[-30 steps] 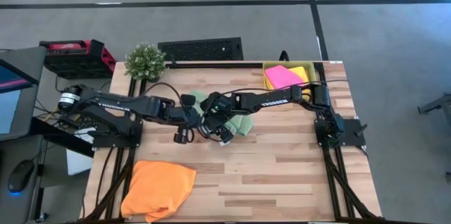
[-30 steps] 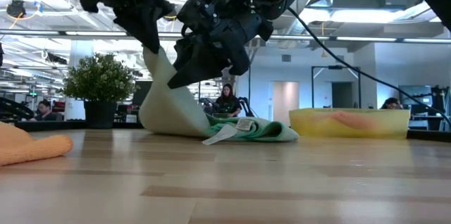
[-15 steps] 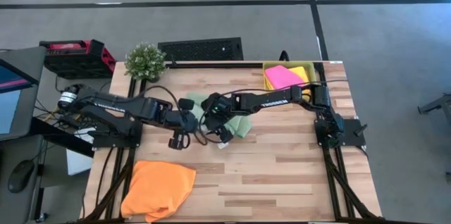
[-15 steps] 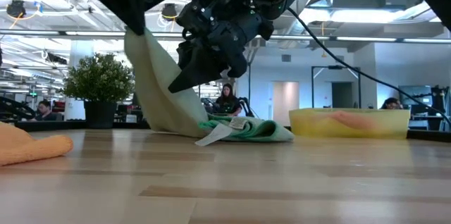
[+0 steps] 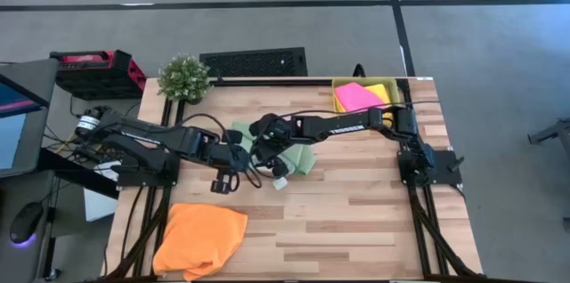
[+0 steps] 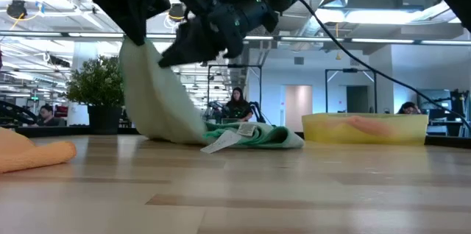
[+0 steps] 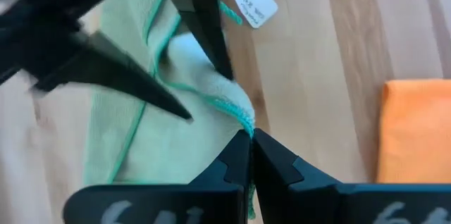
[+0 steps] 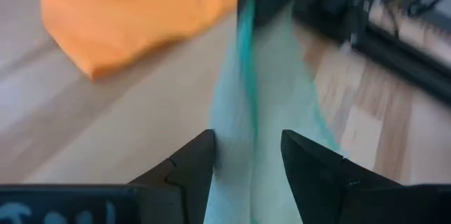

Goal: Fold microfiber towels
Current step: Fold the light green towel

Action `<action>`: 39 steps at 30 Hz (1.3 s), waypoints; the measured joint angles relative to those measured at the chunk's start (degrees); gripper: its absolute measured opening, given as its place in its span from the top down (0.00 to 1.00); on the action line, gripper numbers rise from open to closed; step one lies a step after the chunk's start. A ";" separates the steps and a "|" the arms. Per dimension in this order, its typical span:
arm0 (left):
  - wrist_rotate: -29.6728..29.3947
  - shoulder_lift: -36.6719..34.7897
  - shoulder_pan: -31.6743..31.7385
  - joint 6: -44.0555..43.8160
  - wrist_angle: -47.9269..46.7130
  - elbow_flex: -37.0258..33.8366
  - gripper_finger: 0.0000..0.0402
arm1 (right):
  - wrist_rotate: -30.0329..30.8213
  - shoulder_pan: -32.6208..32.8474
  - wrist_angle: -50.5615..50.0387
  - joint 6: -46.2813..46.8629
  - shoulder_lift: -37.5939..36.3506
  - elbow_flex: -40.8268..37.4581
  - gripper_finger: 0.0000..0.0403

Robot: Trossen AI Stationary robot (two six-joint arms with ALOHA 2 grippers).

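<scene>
1. Since the earlier frame, the left hand (image 5: pixel 226 169) has carried its pinched corner of the pale green towel (image 5: pixel 298 158) away from the potted plant (image 5: pixel 183 76) and further from the tray, so the raised sheet leans that way more steeply in the low view, and the right hand (image 5: pixel 264 141) has lifted with it.
2. Left hand: clamped tight on a green-stitched corner of the pale green towel, held up off the counter (image 5: pixel 356 203) on the side of the heap away from the tray (image 5: pixel 341 84).
3. Right hand: fingers (image 8: pixel 184 164) part open, astride the hanging cloth just beside the left hand, gripping nothing that I can see.
4. Deciding relation: the stretched edge runs down from the left hand past the right hand towards the bunched heap, so the right hand is the nearer one to take a second hold along it.
5. Pale green towel: thin, floppy, teal-hemmed, with a white tag (image 6: pixel 218 143); its lower part lies crumpled on the counter near the middle, between the plant and the tray.
6. Orange towel (image 5: pixel 199 238) lies heaped at the counter edge opposite the plant, well apart.
7. Pink towel (image 5: pixel 356 97) and yellow towel (image 5: pixel 383 92) rest in the tray.
</scene>
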 joint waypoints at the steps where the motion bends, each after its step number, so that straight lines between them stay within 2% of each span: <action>1: -0.18 0.42 0.00 0.01 0.41 0.01 1.00 | -0.88 0.00 0.29 -0.03 -0.02 0.54 0.53; 6: -0.38 1.65 0.00 1.15 0.55 -0.01 1.00 | -3.22 0.02 0.30 -2.88 -0.12 1.49 0.53; 10: -0.62 1.91 0.07 1.83 0.65 0.01 1.00 | -7.50 0.00 1.00 -3.09 -0.13 1.47 0.53; 20: -2.36 1.94 0.07 2.67 1.33 0.01 1.00 | -7.88 -0.02 0.26 -3.09 -0.11 1.47 0.53; 27: -6.11 1.94 0.09 2.70 1.98 0.02 1.00 | -7.90 -0.02 -2.48 -3.25 -0.11 1.47 0.53; 39: -7.94 1.94 0.09 5.06 0.66 4.69 1.00 | -7.91 0.00 -7.14 -5.60 -0.11 1.45 0.53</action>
